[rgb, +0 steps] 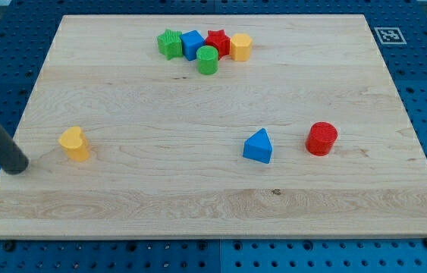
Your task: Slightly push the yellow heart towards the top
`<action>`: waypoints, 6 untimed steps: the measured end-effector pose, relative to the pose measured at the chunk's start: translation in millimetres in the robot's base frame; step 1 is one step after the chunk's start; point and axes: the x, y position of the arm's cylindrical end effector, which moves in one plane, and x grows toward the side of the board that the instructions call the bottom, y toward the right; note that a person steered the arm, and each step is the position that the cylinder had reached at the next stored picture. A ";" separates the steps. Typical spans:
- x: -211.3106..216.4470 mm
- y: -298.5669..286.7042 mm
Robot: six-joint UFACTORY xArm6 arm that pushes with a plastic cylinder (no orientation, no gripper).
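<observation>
The yellow heart [74, 143] lies near the view's left edge of the wooden board [213, 205]. My tip [17, 167] rests on the board to the left of the heart and slightly lower, a short gap apart from it. The dark rod slants up to the view's left edge.
A cluster sits at the view's top centre: green star [170, 43], blue cube [192, 45], red star [217, 42], yellow hexagon [240, 47], green cylinder [208, 60]. A blue triangle [258, 146] and red cylinder [321, 139] sit at the right. A marker tag [387, 35] lies beyond the top right corner.
</observation>
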 end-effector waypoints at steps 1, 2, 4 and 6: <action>-6.9 19.9; -7.0 40.6; -15.4 66.3; -67.1 66.3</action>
